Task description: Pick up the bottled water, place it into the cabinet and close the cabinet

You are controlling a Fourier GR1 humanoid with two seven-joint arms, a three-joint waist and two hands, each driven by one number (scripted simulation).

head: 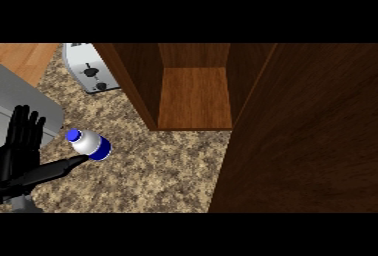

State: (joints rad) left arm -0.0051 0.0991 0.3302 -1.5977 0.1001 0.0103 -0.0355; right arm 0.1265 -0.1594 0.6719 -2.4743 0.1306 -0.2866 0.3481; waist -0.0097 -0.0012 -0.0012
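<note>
The left hand (21,142) was seen at the view's left edge, fingers straight and spread, holding nothing, its thumb (70,162) stretched out sideways. The water bottle (89,144) was found just past the thumb's tip, seemingly touching it, on the speckled counter (148,170). Farther from the hand, the cabinet (193,95) stood open, its door (310,150) swung wide. A toaster (88,67) was set beyond the fingertips.
</note>
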